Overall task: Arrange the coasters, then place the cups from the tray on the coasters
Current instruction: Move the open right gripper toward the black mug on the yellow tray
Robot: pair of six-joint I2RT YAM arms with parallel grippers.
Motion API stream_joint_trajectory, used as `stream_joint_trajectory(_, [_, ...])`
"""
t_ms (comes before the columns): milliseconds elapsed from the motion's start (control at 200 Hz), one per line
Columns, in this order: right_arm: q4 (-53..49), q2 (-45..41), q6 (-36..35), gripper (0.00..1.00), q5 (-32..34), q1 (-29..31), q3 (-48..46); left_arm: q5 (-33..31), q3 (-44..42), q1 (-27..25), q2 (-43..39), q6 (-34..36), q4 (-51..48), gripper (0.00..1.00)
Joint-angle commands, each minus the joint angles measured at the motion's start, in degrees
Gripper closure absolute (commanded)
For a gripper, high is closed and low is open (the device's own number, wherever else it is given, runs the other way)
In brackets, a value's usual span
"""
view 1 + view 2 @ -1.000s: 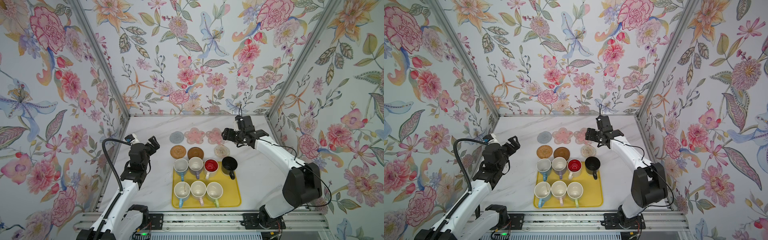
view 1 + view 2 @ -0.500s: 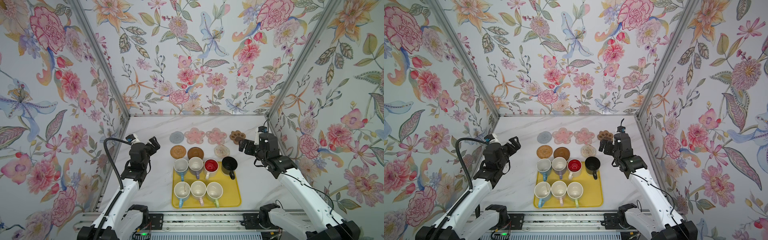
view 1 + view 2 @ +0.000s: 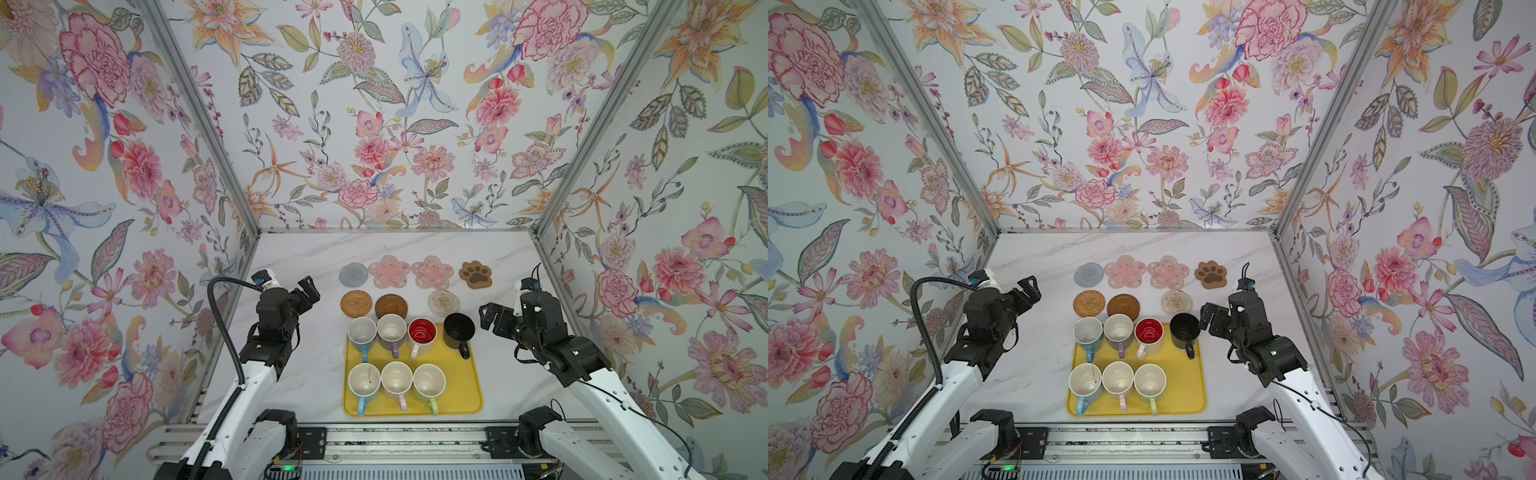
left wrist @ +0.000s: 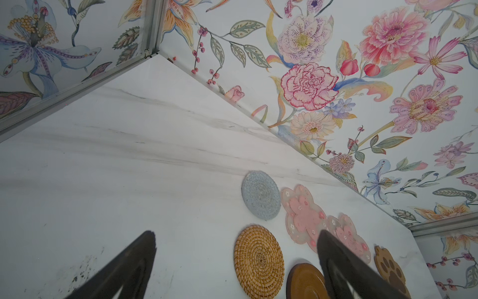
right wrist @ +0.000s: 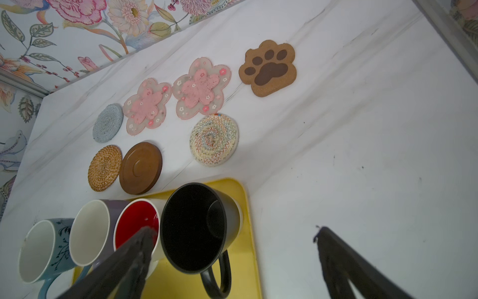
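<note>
The coasters lie in two rows behind the yellow tray (image 3: 468, 390): grey-blue knit (image 3: 353, 274), two pink flowers (image 3: 389, 271) (image 3: 432, 272) and brown paw (image 3: 476, 274) at the back, then rattan (image 3: 356, 303), wooden disc (image 3: 390, 306) and rope spiral (image 3: 443, 302). Several cups stand on the tray, the black cup (image 3: 458, 331) at its far right corner. My right gripper (image 3: 487, 318) hovers open just right of the black cup (image 5: 196, 227), holding nothing. Left of the rattan coaster (image 4: 258, 261), my left gripper (image 3: 309, 289) is open and empty.
Flowered walls close in the marble table (image 3: 299, 374) on the left, back and right. A metal rail (image 3: 395, 440) runs along the front edge. Bare marble (image 5: 375, 155) lies right of the tray and coasters.
My right arm has drawn back from the far row to beside the black cup, leaving the paw coaster flat at the row's right end, its jaws widening. The left arm has stayed put.
</note>
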Motion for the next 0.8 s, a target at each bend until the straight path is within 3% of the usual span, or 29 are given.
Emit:
stream_joint_trajectory(0, [-3.88, -1.85, 3.3, 0.01, 2.37, 1.2, -2.29, 1.01, -0.93, 0.47, -0.57, 1.06, -0.87, 0.01])
stream_joint_trajectory(295, [-3.87, -0.64, 2.07, 0.03, -0.52, 1.29, -2.45, 1.82, -0.92, 0.48, -0.72, -0.31, -1.72, 0.01])
stream_joint_trajectory(475, [-5.92, -1.89, 3.04, 0.03, -1.8, 4.32, -3.09, 1.13, -1.77, 0.51, -2.04, -0.89, -2.45, 0.01])
stream_joint_trajectory(610, [-5.65, -1.02, 6.1, 0.05, -3.2, 8.68, -4.16, 1.1, -1.28, 0.53, -2.97, -0.81, -3.55, 0.01])
stream_joint_trajectory(796, [-3.72, 1.59, 7.83, 0.08, 2.39, 17.43, -5.4, 1.16, -1.82, 0.49, -3.38, -1.44, -2.99, 0.01])
